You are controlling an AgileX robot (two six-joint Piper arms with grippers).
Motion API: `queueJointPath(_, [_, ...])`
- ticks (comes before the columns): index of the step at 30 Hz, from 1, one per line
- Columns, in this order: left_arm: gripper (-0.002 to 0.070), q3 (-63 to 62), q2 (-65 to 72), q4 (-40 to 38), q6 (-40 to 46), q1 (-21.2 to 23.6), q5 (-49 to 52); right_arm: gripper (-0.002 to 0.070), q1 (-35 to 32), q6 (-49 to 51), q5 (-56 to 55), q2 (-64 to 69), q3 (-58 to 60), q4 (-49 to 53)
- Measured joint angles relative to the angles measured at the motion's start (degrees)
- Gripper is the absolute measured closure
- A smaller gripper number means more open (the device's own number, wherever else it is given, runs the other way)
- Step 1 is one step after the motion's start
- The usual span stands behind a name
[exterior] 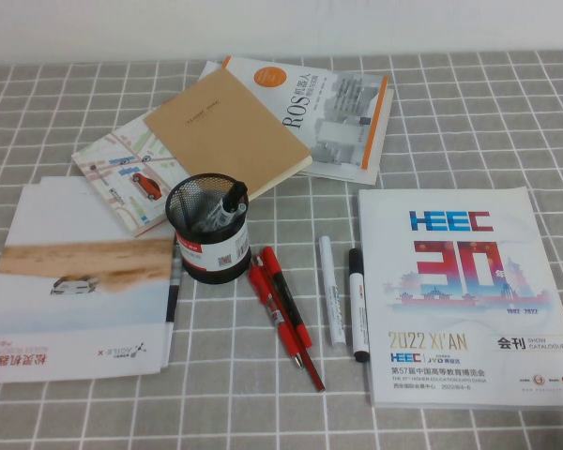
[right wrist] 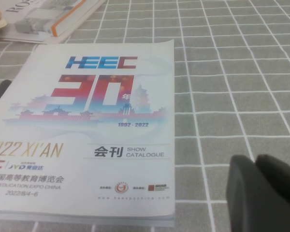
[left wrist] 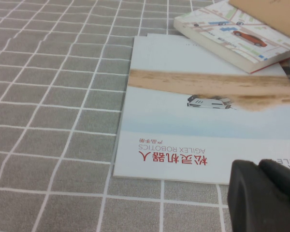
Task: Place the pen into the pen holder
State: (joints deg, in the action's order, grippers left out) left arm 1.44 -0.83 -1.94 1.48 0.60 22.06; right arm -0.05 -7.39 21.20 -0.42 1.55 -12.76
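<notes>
Pen (exterior: 357, 305) lies flat on the checked cloth (exterior: 469, 84) in the high view, just left of the catalogue (exterior: 464, 300), black cap pointing away from the robot. A white marker (exterior: 330, 291) lies parallel just to its left, close but apart. Further left lie two red pens (exterior: 283, 314), their far ends touching the holder (exterior: 209, 236) or nearly so. The holder stands upright, well apart from the pen, with a dark marker already leaning inside it. Behind it a brown notebook (exterior: 227, 127) rests on a map book (exterior: 122, 173), and a brochure (exterior: 80, 281) lies to its left. Neither arm shows in this view.

In the left wrist view, the left gripper (left wrist: 258, 166) hangs near the corner of the brochure, its two black fingers pressed together with nothing between them.

In the right wrist view, the right gripper (right wrist: 255, 162) hangs over the bare cloth just beside the catalogue, likewise clenched on nothing. The pen's black cap peeks in at the picture's edge, on the catalogue's other side.
</notes>
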Motion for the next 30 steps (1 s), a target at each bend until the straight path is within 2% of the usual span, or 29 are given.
queueJointPath(30, [0.0678,0.0,0.0,0.0,0.0,0.0,0.0,0.0689,0.0,0.0,0.0,0.0,0.0,-1.0])
